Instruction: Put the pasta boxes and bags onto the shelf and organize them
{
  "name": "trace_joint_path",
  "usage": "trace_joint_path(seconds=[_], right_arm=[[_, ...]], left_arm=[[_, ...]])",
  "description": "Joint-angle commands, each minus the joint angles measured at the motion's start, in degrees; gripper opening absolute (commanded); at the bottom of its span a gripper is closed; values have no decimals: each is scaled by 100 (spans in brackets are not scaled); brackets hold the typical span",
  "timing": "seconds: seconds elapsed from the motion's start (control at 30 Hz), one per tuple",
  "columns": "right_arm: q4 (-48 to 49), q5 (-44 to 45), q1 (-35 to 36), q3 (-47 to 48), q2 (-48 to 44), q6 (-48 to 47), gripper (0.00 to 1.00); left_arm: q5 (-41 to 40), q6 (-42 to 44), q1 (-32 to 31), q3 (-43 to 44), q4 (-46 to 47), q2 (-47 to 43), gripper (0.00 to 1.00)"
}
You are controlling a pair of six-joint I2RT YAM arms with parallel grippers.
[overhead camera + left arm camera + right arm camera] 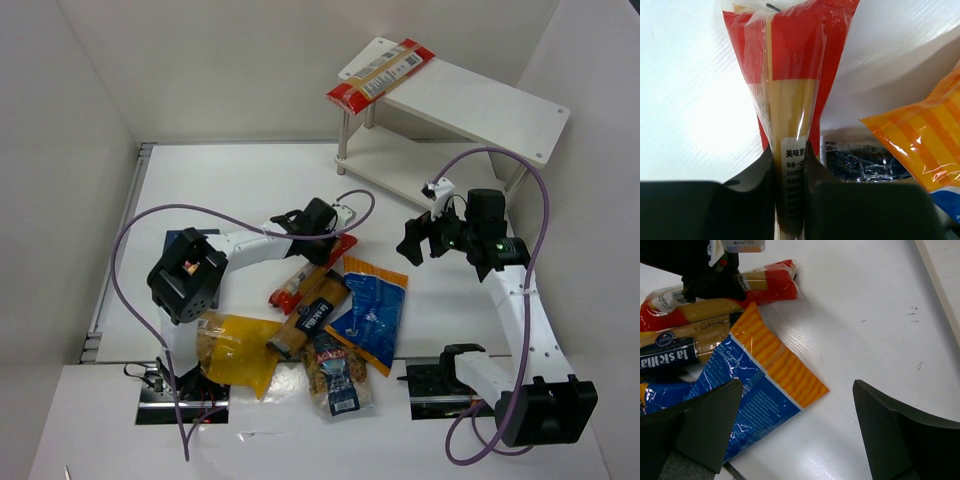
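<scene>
One spaghetti bag (pixel 381 74) is on the shelf (pixel 480 105) — left gripper (pixel 790 175) squeezes a second bag (pixel 790 90), right gripper (pixel 797 425) wide open, other bags (pixel 340 330) wait.

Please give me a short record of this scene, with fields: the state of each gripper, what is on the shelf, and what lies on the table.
left gripper: shut on a spaghetti bag
right gripper: open, empty, above the table near the blue bag
shelf: one spaghetti bag on the top board
pile on table: yellow bag, brown pack, blue bag, clear bag
</scene>
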Motion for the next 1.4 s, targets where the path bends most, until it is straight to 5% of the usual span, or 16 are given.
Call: trace_joint_path(seconds=[0.0, 0.1, 0.33, 0.57, 0.83, 0.93, 1.13, 1.37], right_arm=[[4, -135, 50, 16, -201, -73, 99], [4, -135, 50, 16, -271, -73, 99], [56, -135, 50, -36, -325, -73, 99], [56, -213, 50, -36, -325, -73, 99], [161, -1354, 50, 192, 210, -91, 99], [1079, -2199, 486, 192, 527, 477, 99], [1664, -1533, 2078, 1640, 2406, 831, 99], [1665, -1146, 2730, 3871, 4429, 1429, 98]], left_arm=[[-451, 104, -6, -508, -454, 226, 0], [-329, 411, 125, -640, -383, -874, 0], [2032, 370, 1494, -622, -612, -2378, 0], [3765, 316, 2735, -843, -479, -2248, 0], [6938, -299, 4151, -772, -208, -1931, 0], [7299, -650, 4354, -649, 3, -2193, 0], [7125, -2301, 4486, -790, 1672, -2941, 0], [6563, -3866, 4555, -693, 2569, -2951, 0]])
